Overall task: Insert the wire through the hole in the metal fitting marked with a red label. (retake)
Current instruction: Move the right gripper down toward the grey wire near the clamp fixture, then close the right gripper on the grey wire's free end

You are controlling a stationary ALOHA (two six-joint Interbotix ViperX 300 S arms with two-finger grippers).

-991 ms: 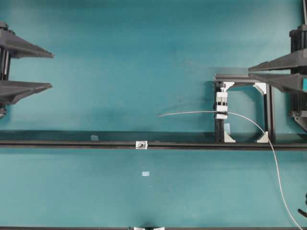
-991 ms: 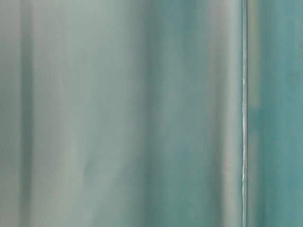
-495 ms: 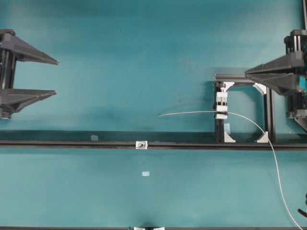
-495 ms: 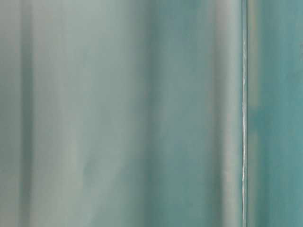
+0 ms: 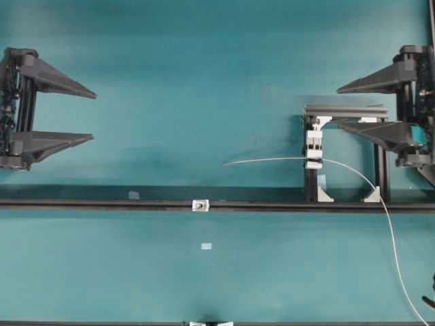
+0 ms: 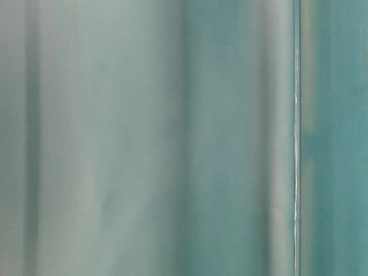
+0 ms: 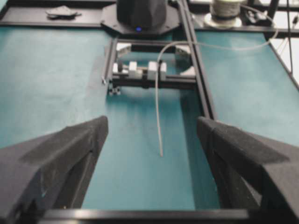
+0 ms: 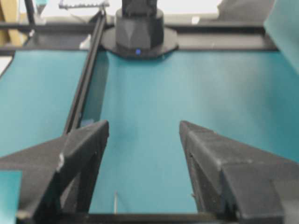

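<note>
Wire (image 5: 272, 160): long, thin, silvery-grey, flexible; held in a white ribbed clip block (image 5: 313, 149) on a black rectangular frame (image 5: 345, 111), right of centre in the overhead view; free end points left over the teal table surface (image 5: 204, 81), the rest curves down to the lower right edge. Metal fitting (image 5: 200, 204): small, shiny, squarish, dark hole at centre; seated on the long black horizontal rail (image 5: 102, 203) low in the frame, left of and below the wire tip, apart from it. Small pale-blue flat rectangle (image 5: 206, 246): below the rail. Left gripper (image 5: 93, 115): left edge, jaws spread wide, holding nothing. Right gripper (image 5: 338, 106): right edge, jaws spread wide, holding nothing. Table-level view: blurred teal only.
</note>
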